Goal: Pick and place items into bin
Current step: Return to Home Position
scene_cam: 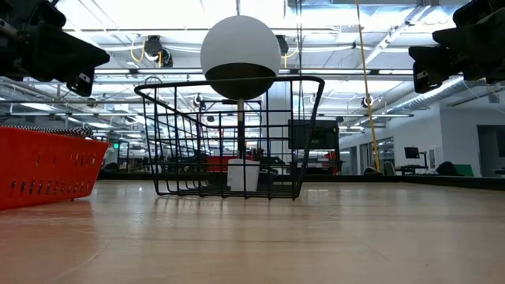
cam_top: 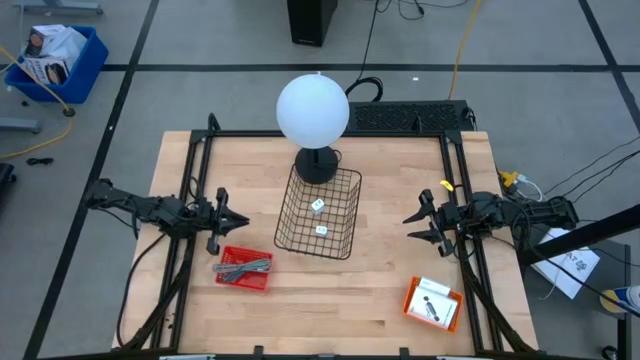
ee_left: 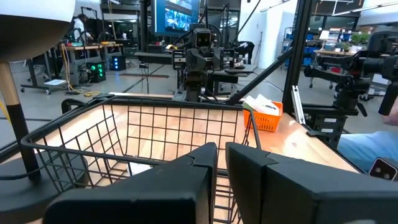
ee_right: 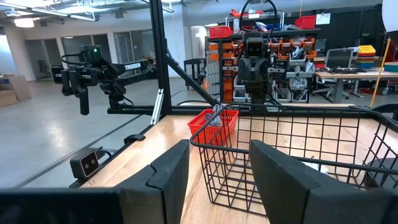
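A black wire bin (cam_top: 320, 212) stands mid-table on its base, also in the low view (scene_cam: 237, 134). Two tiny white blocks (cam_top: 317, 205) (cam_top: 321, 230) lie on its floor. Slim grey pieces (cam_top: 243, 267) lie in a red tray (cam_top: 262, 282); I see no teal one. A white packet with black print (cam_top: 432, 304) lies in an orange tray (cam_top: 412, 296). My left gripper (cam_top: 243, 218) hovers left of the bin, empty, with only a slit between its fingers (ee_left: 221, 152). My right gripper (cam_top: 409, 227) hovers right of the bin, open and empty (ee_right: 219, 152).
A white globe lamp (cam_top: 312, 108) stands on its black foot just beyond the bin's far end. Black frame rails (cam_top: 195, 190) (cam_top: 462, 180) run along both table sides. Bare wood lies between the two trays on the near side.
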